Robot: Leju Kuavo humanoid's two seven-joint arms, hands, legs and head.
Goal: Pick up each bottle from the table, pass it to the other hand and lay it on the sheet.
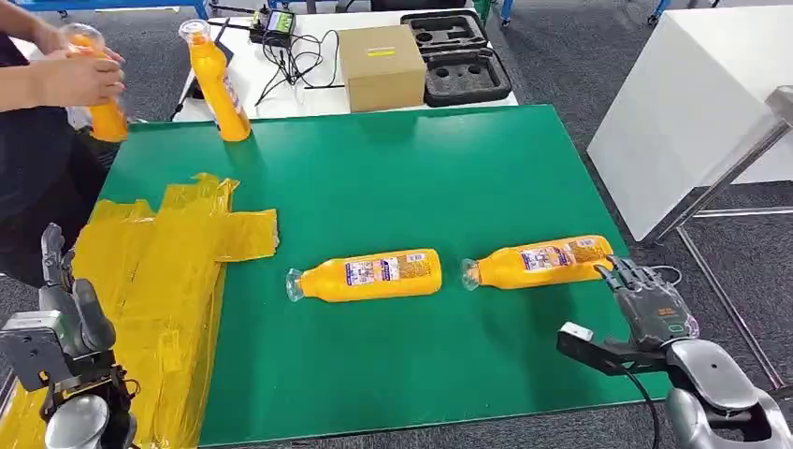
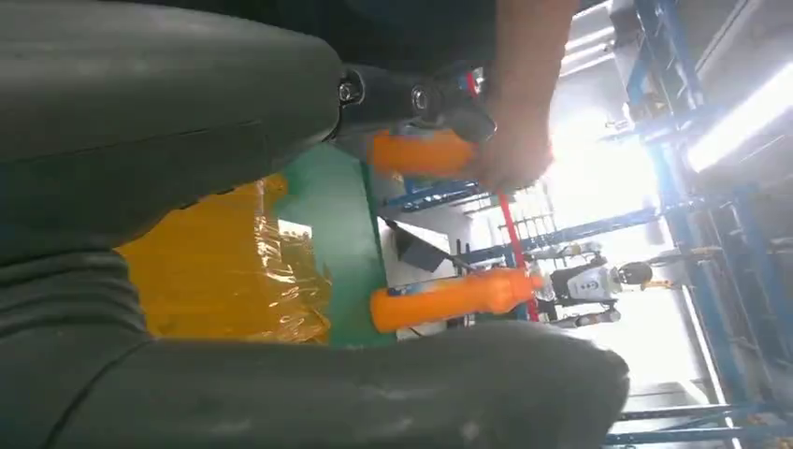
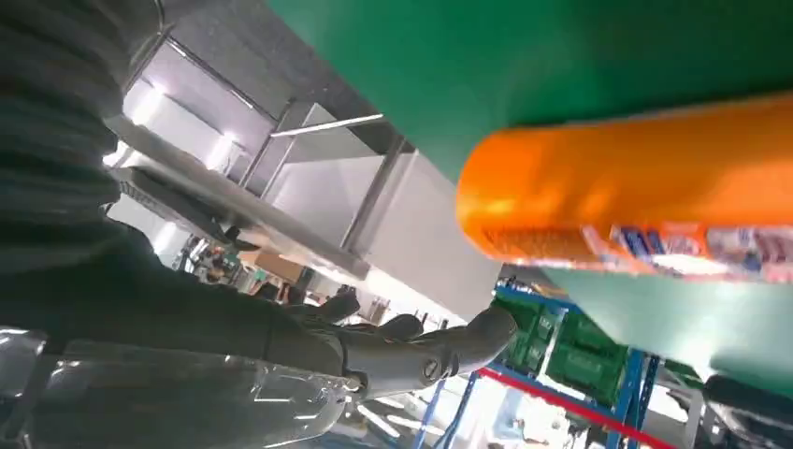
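Note:
Two orange bottles lie on their sides on the green table [image 1: 421,187]: one [image 1: 367,275] in the middle, another [image 1: 540,261] to its right. My right hand [image 1: 645,295] sits just beside the base of the right bottle [image 3: 645,192], fingers apart and holding nothing. My left hand [image 1: 65,309] hovers open over the near left end of the crinkled yellow sheet [image 1: 159,271]. A third orange bottle [image 1: 217,82] stands upright at the table's far left edge; it also appears in the left wrist view [image 2: 454,297]. A person's hand [image 1: 79,79] holds a fourth bottle [image 1: 103,112] beyond the far left corner.
Behind the green table stands a white table with a cardboard box [image 1: 379,65], a black foam tray [image 1: 458,56] and cables. A white cabinet [image 1: 692,103] with a metal frame is at the right. The person stands at the left edge.

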